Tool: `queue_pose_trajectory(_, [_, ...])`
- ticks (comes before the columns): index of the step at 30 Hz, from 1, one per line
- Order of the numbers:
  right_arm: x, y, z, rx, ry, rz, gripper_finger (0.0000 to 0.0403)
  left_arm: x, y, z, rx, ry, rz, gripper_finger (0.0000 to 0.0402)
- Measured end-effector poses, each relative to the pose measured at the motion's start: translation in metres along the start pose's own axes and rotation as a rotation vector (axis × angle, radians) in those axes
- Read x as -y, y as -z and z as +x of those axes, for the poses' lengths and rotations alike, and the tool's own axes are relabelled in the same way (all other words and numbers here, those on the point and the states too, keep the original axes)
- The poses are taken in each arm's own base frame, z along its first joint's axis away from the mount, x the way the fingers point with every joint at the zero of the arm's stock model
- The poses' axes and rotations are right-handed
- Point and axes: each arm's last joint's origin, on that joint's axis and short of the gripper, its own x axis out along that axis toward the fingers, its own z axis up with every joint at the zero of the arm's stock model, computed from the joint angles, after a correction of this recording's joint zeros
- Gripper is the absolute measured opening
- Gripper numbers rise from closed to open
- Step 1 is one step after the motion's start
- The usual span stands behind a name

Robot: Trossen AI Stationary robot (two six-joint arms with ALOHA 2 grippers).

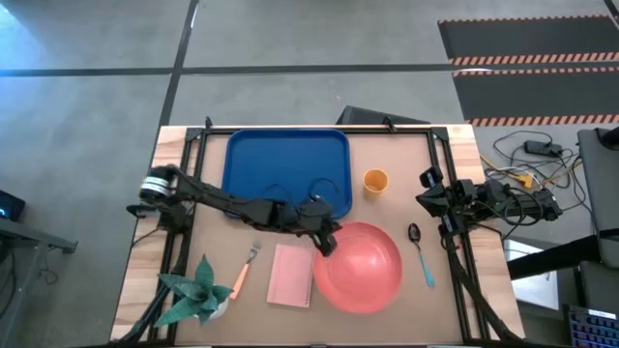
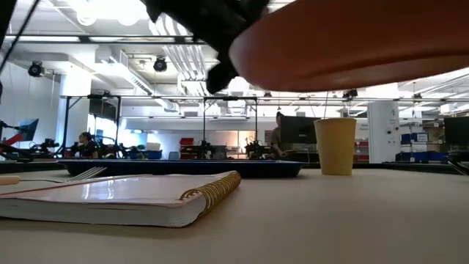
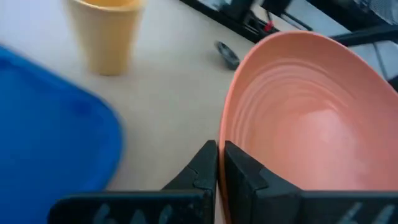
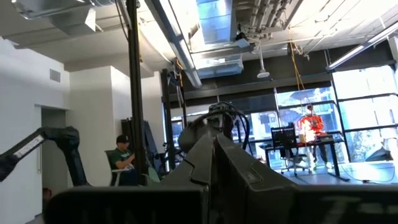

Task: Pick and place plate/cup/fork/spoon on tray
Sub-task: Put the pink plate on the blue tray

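My left gripper [image 1: 327,244] reaches across the table's middle and is shut on the coral-pink plate [image 1: 360,268], which the low view [image 2: 352,44] shows raised above the table. The blue tray [image 1: 287,172] lies at the far middle, with the orange-yellow cup [image 1: 375,181] standing to its right. The blue-handled spoon [image 1: 422,254] lies on the table right of the plate. The orange-handled fork [image 1: 245,272] lies left of a pink notebook. My right gripper [image 4: 214,163] is shut and empty at the table's right edge [image 1: 447,198]. My left gripper [image 3: 219,152] pinches the plate's rim [image 3: 222,132] on its left, far side, one finger [image 3: 202,171] outside the rim and one inside. The fingers come slanting from the table's left. The plate is lifted clear of the table and tilted.
A pink spiral notebook [image 1: 290,275] lies just left of the plate, near the front edge. A green toy plant [image 1: 198,293] stands at the near left. Dark frame rails run along the table's left and right sides. People show in the room behind.
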Motion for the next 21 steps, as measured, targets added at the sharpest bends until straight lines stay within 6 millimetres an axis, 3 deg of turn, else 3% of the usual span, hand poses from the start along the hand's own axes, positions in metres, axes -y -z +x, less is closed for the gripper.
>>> queue_pose_trajectory(11, [0.0,0.0,0.0,0.002,0.0,0.003,0.0009,-0.056,-0.012,-0.09,0.248,-0.24,-0.073,0.0])
queue_pose_trajectory(21, [0.0,-0.001,0.0,0.007,-0.001,0.003,0.0009,-0.111,-0.002,-0.137,0.395,-0.656,-0.181,0.0])
